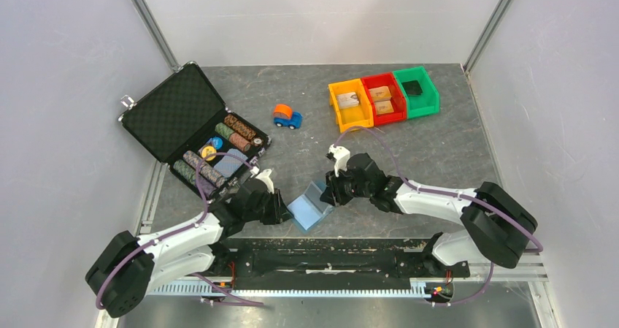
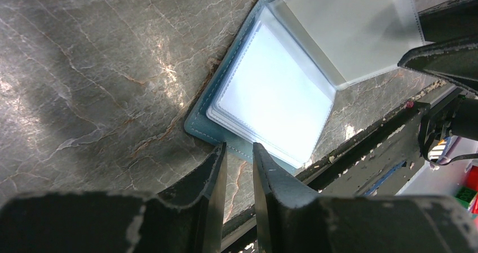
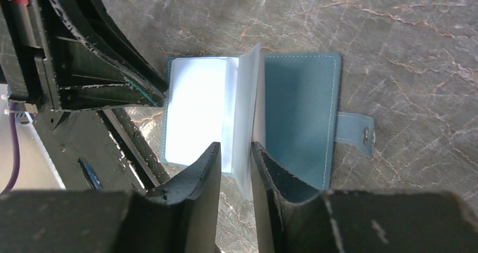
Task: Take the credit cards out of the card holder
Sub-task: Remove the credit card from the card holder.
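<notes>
The light-blue card holder (image 1: 306,210) lies open near the table's front edge, between my two grippers. Its clear sleeves (image 2: 270,95) look white and I see no credit card in them. My left gripper (image 2: 239,147) has its tips at the holder's near blue edge (image 2: 197,118), jaws a narrow gap apart with nothing between. My right gripper (image 3: 235,146) is part open at one clear sleeve (image 3: 246,106), which stands upright beside the blue half (image 3: 299,112). A grey card (image 1: 348,100), tan cards (image 1: 381,94) and a dark card (image 1: 412,88) lie in the bins.
An open black case (image 1: 171,112) with poker chips stands at the left. A blue-and-orange toy car (image 1: 287,115) sits mid-table. Orange (image 1: 334,103), red (image 1: 368,79) and green (image 1: 431,94) bins stand at the back right. The black base rail (image 1: 328,258) runs just in front of the holder.
</notes>
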Available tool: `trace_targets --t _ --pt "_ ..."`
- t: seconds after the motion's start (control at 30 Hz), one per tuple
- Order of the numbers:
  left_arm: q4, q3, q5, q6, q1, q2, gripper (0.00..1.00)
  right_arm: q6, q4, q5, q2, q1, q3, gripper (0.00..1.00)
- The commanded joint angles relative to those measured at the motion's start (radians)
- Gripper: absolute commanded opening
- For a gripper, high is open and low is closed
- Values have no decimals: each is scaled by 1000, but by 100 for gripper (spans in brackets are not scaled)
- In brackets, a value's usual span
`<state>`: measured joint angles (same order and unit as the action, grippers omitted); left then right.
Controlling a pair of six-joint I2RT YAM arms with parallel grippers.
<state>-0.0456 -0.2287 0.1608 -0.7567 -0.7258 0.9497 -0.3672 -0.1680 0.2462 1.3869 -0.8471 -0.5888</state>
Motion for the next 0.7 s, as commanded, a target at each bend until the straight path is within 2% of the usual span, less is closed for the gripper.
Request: trace_targets --t 0.0,0.3,0.47,0.67 --pt "36 -29 5 2 -1 5 30 5 -37 50 -23 -4 -13 32" --pt "38 -28 5 -10 0 -5 30 -4 -26 20 -64 -4 -6 34" --pt "39 -27 6 -9 -1 -5 30 -3 -35 16 -78 -4 1 27" --pt "39 -26 7 -9 0 -5 30 -21 -64 69 -38 -5 8 26"
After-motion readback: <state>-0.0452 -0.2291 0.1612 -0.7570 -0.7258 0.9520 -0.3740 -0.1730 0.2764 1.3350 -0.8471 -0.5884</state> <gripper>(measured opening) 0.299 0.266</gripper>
